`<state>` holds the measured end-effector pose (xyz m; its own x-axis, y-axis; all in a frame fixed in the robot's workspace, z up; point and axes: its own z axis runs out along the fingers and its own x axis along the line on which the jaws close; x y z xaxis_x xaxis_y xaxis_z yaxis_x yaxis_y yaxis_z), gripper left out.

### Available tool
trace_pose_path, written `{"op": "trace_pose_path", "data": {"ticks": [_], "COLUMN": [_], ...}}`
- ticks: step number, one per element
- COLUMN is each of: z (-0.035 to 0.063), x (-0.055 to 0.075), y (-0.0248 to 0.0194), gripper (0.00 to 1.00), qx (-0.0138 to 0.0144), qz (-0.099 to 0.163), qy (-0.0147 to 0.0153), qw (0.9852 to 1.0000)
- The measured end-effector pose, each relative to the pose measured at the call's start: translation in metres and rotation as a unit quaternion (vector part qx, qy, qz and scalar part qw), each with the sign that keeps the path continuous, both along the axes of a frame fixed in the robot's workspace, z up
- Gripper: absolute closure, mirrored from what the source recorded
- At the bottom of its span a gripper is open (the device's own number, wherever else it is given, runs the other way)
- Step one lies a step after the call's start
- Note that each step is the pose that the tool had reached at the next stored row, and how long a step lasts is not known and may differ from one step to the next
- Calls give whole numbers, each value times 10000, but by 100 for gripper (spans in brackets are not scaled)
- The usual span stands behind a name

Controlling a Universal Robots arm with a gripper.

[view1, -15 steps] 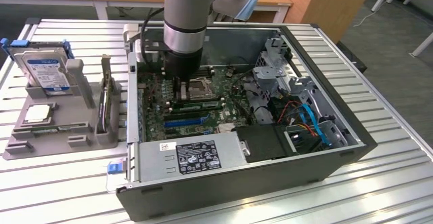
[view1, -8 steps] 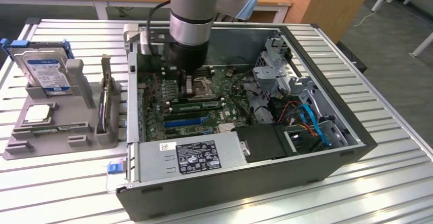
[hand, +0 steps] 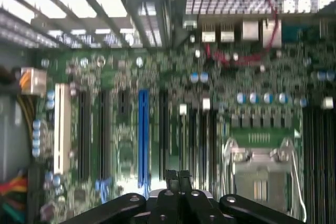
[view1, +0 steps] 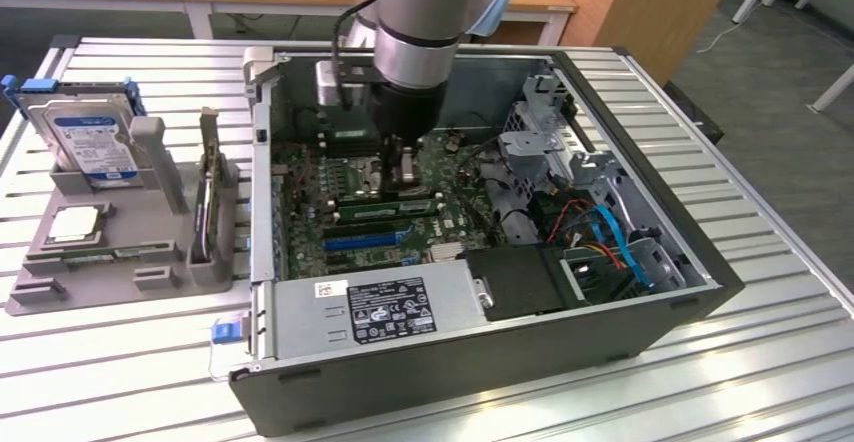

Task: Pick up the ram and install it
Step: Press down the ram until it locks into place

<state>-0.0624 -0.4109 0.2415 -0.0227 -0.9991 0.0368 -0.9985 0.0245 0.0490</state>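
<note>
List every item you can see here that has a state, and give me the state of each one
computer case: side panel off, motherboard exposed.
gripper: jaws shut, holding nothing, inside the case over the motherboard.
CPU socket: latched under its metal frame.
hard drive: upright in the grey holder, outside the case.
card with metal bracket: on edge in the grey holder.
blue slot: empty.

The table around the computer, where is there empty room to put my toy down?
The slatted table is bare in front of the grey holder, to the exterior view's left of the computer case. Another bare strip runs along the case's right side. It is crowded inside the case, where the gripper sits shut over the motherboard.
</note>
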Motion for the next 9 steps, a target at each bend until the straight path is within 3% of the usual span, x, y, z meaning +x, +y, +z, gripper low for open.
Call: {"op": "trace_pose_path", "data": {"ticks": [9], "z": [1], "x": [410], "y": [0], "gripper": [89], "qx": [-1], "qz": [14], "qy": [2], "qw": [10000]}}
